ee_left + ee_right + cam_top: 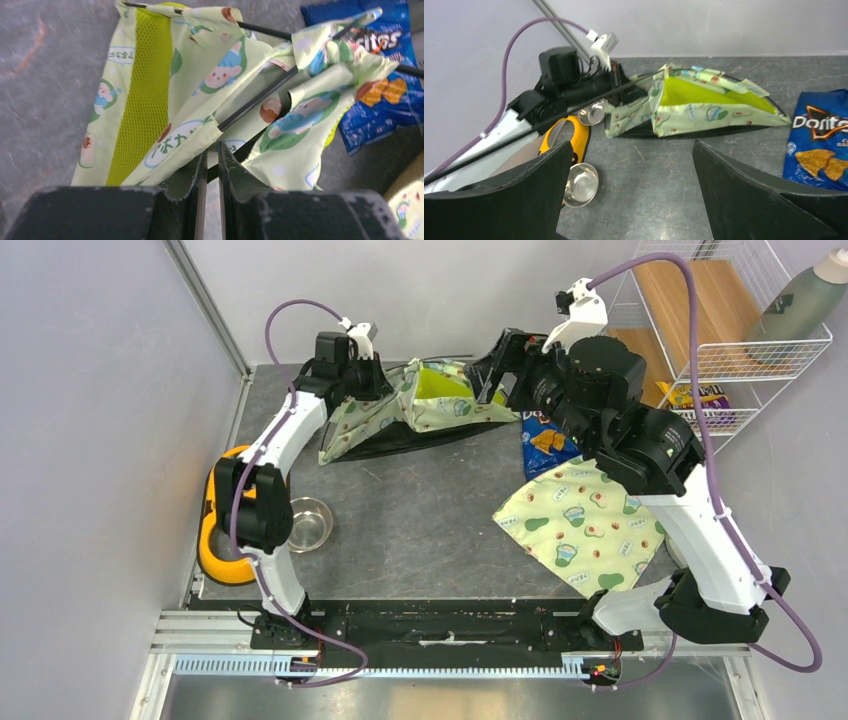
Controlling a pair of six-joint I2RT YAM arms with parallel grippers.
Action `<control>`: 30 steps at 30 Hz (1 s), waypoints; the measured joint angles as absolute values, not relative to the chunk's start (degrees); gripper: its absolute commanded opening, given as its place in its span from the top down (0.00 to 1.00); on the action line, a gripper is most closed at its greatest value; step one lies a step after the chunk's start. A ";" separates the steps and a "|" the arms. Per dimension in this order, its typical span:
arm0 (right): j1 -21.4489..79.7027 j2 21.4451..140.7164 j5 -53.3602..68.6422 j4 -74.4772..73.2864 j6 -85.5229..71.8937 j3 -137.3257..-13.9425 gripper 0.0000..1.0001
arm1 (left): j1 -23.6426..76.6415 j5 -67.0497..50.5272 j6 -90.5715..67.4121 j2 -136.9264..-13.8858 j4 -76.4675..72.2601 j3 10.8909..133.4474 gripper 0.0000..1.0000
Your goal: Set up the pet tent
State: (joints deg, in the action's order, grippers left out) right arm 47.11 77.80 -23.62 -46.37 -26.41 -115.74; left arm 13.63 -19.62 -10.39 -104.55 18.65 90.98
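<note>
The pet tent lies half collapsed at the far middle of the bench, close under the back wall. It is probably very light and soft: thin printed fabric with lime mesh panels, which will slip and fold if it is taken by the cloth alone. The thin black poles are the only stiff part and are springy, so the better hold is likely on a pole or its fabric sleeve near a corner. The left gripper sits at the left end of the tent with its jaws nearly together; it seems to pinch the fabric edge and a pole there, but the contact itself is hidden behind the fingers. The right gripper hangs spread wide and empty near the right end. Free room lies on the near side, in the middle of the bench. To the right, the chips bag lies just beside the tent, with the flat avocado pad nearer the arm bases; the steel bowl is at the left.
</note>
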 measured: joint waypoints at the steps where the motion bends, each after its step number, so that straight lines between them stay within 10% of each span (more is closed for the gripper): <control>1: 46.76 77.80 -22.63 -46.44 -26.57 -115.57 0.03 | 13.52 -19.42 -10.22 -106.43 19.40 93.45 0.80; 18: 37.47 84.01 -10.07 -47.27 -37.26 -111.00 0.09 | 12.82 -20.43 -9.43 -116.07 20.36 108.07 0.74; 30: 25.65 89.45 17.54 -31.66 -67.81 -106.00 0.11 | 12.58 -23.00 -12.62 -90.85 12.01 94.13 0.46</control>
State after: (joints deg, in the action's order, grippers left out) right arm 25.65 89.45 17.54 -31.66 -67.81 -106.00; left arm 12.58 -23.00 -12.62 -90.85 12.01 94.13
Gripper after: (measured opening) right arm 0.891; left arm 0.503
